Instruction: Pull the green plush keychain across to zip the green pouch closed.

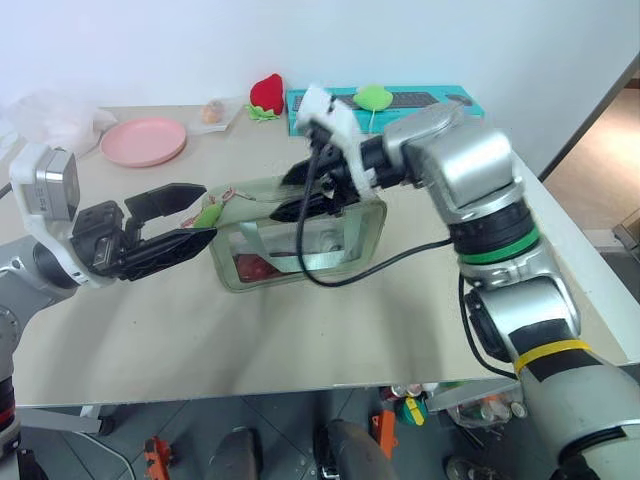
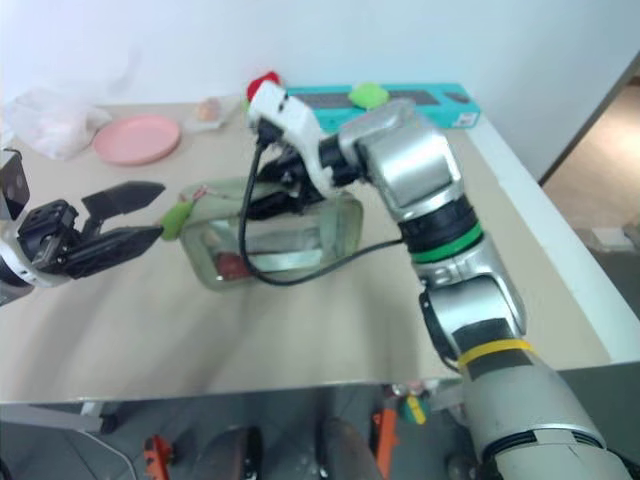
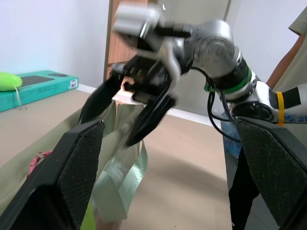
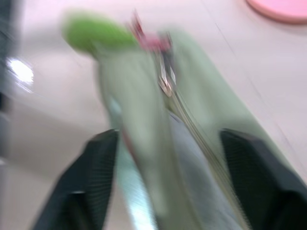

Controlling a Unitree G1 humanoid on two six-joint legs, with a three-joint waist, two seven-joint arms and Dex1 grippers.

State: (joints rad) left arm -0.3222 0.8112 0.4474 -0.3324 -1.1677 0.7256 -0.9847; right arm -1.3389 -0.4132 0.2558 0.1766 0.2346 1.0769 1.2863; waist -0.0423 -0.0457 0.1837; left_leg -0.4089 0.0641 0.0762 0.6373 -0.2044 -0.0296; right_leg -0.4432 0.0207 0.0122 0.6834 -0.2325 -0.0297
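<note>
The green plush keychain [image 1: 207, 214] hangs at the left end of the green pouch [image 1: 300, 240], where the zipper stops. In the right wrist view the zipper teeth look parted along the top, and the slider with the pink ring [image 4: 152, 42] sits just beside the plush. I judge from this that the pouch is still unzipped. The pouch stands upright in the middle of the beige table [image 1: 150, 330].

The left gripper [image 1: 185, 220] lies level beside the keychain end with its two fingers spread wide. It holds nothing, and the plush is near the gap between the tips. The right gripper [image 1: 312, 195] hangs over the top of the pouch. Its jaws are also spread, one on each side of the fabric, and they do not pinch it.

Farther back are a pink plate [image 1: 143, 140], a red strawberry plush [image 1: 266, 94] and a teal keyboard box [image 1: 440, 100] with a lime-green plush [image 1: 374, 96] on it.
</note>
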